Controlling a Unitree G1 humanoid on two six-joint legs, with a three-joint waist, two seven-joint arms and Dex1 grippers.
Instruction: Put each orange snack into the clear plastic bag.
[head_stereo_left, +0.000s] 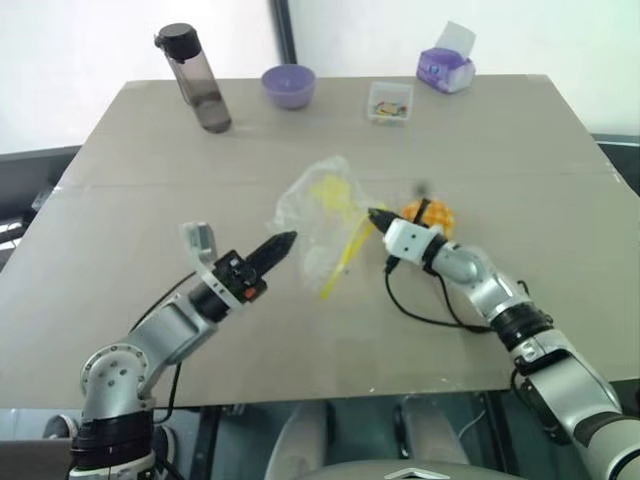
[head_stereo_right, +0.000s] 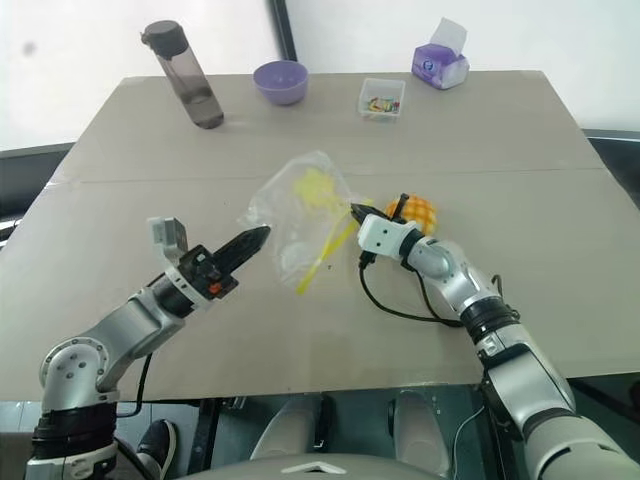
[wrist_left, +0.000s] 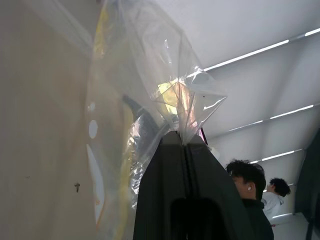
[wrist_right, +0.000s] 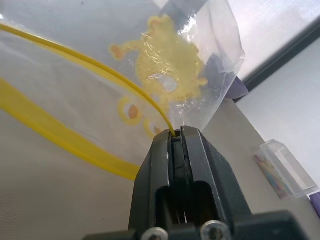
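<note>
Nearest to us, at about 7 o'clock on the table (head_stereo_left: 560, 330), we see the left gripper (head_stereo_left: 285, 241). In the left wrist view its two black fingers (wrist_left: 167, 170) are pressed together, and a corner of the bag (wrist_left: 150, 90) sits right at their tips. From the head views we cannot tell if that corner is really caught.

At about 5 o'clock the right gripper (head_stereo_right: 356, 212) reaches in toward the middle. In the right wrist view its fingers (wrist_right: 192, 145) are shut tight and pinch the thin yellow strip (wrist_right: 90, 62) at the bag's edge. A black cable (head_stereo_left: 425, 318) loops on the table below this arm.

The bag (head_stereo_left: 322, 215) is in the middle of the table, stretched between the two grippers. It is clear and crinkly, with a pale yellow patch (head_stereo_right: 316, 188).

The snack (head_stereo_right: 416, 211) lies on the table just behind the right gripper, at about 3 o'clock from the bag. It is outside the bag.

Far away, along the back edge, we see a dark bottle (head_stereo_left: 195, 78) at 11 o'clock, a purple bowl (head_stereo_left: 288, 86) at 12 o'clock, a small clear box (head_stereo_left: 389, 102) at 1 o'clock, and a purple tissue pack (head_stereo_left: 446, 68) beyond it.
</note>
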